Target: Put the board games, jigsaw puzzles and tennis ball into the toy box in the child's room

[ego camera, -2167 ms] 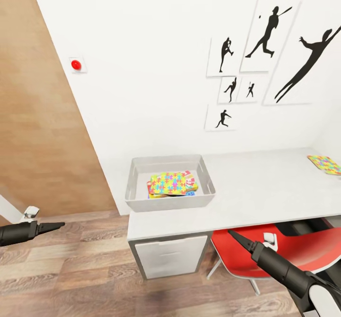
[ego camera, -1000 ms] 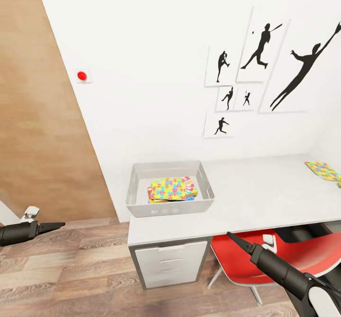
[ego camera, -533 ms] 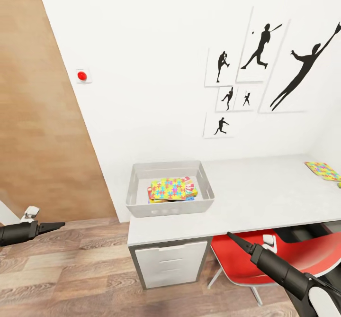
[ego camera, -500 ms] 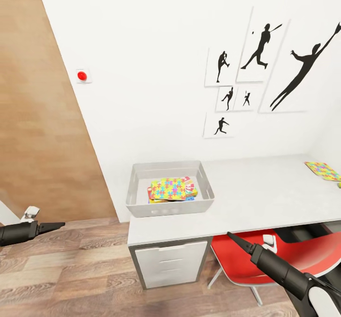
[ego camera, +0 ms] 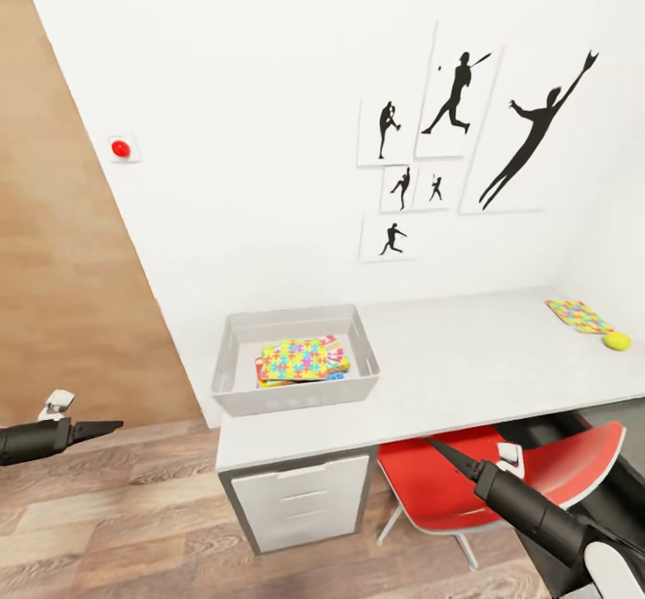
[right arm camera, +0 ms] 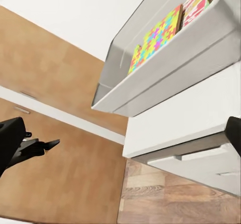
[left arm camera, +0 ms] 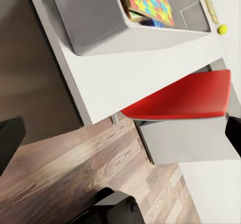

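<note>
- Toy box [ego camera: 296, 366]: a light grey bin at the near left end of the table [ego camera: 466, 384], above the white drawer unit [ego camera: 300, 500]. It already holds a jigsaw puzzle [ego camera: 296, 359] lying flat on top of other printed boxes whose edges peek out beneath it.
- Second jigsaw puzzle [ego camera: 579, 315]: flat at the far right end of the table top, well apart from the toy box, its long axis running away from me toward the wall.
- Tennis ball [ego camera: 615, 341]: just beside that puzzle's near corner; I cannot tell whether the two touch.
- My right gripper [ego camera: 437, 446]: low, in front of the table edge and over the red chair [ego camera: 502, 483]. The fingers stand wide apart and carry nothing.
- My left gripper [ego camera: 107, 425]: out over the wood floor [ego camera: 116, 527], left of the table, likewise wide open and empty.
- Governing relation: both remaining toys on the table lie to my right and beyond the table edge, so I judge my right arm the nearer one. The reach must rise above the top and travel rightward; the carry then runs back left along the table to the toy box.
</note>
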{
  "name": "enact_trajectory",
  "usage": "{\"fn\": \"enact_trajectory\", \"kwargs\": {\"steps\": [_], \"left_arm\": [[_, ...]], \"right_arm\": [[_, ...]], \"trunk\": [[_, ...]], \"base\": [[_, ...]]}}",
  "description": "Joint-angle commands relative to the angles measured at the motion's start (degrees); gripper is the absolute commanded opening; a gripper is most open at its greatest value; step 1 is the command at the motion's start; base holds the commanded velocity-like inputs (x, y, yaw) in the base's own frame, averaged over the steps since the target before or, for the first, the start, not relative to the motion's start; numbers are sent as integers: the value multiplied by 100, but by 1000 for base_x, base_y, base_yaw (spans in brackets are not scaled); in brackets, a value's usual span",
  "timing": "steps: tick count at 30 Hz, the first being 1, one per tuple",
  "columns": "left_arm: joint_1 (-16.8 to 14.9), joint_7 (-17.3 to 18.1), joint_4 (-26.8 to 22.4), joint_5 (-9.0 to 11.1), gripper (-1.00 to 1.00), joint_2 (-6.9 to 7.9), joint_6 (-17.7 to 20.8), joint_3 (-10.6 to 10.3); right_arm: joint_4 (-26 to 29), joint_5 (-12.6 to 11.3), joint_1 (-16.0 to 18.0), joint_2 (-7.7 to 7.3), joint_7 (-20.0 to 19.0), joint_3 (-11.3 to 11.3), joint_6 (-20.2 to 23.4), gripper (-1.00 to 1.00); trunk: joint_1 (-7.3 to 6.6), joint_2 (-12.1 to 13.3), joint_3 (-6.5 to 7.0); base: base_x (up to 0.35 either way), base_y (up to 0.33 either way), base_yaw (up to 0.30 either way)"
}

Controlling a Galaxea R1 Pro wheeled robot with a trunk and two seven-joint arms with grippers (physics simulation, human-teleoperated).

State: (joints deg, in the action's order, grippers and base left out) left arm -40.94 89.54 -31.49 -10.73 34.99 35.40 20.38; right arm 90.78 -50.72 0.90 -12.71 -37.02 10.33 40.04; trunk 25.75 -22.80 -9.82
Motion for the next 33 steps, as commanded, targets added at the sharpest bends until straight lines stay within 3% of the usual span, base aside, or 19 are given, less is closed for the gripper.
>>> {"fn": "enact_trajectory", "kwargs": {"steps": [1, 18, 25, 30, 33], "left_arm": [[-5, 46, -6, -60, 100, -2, 58, 28], [-4, 46, -6, -60, 100, -14, 54, 16], [-8, 46, -20, -58, 100, -23, 54, 15], [-15, 46, -78, -60, 100, -161, 89, 15], [-49, 46, -376, -62, 100, -304, 257, 6]], "right_arm": [[-2, -26, 7, -10, -7, 4, 39, 100], [-21, -26, 7, -40, -33, 23, 39, 100], [-32, -18, 7, -60, -33, 43, 39, 100], [-61, -17, 7, -70, -33, 49, 39, 100], [-84, -17, 7, -74, -33, 60, 39, 100]], "trunk": [[4, -11, -5], [4, -11, 111], [4, -11, 159], [4, -11, 193], [4, -11, 213]], "base": [[0, -268, -208], [0, -286, -213], [0, -120, -215], [0, -20, -215], [0, -6, -215]]}}
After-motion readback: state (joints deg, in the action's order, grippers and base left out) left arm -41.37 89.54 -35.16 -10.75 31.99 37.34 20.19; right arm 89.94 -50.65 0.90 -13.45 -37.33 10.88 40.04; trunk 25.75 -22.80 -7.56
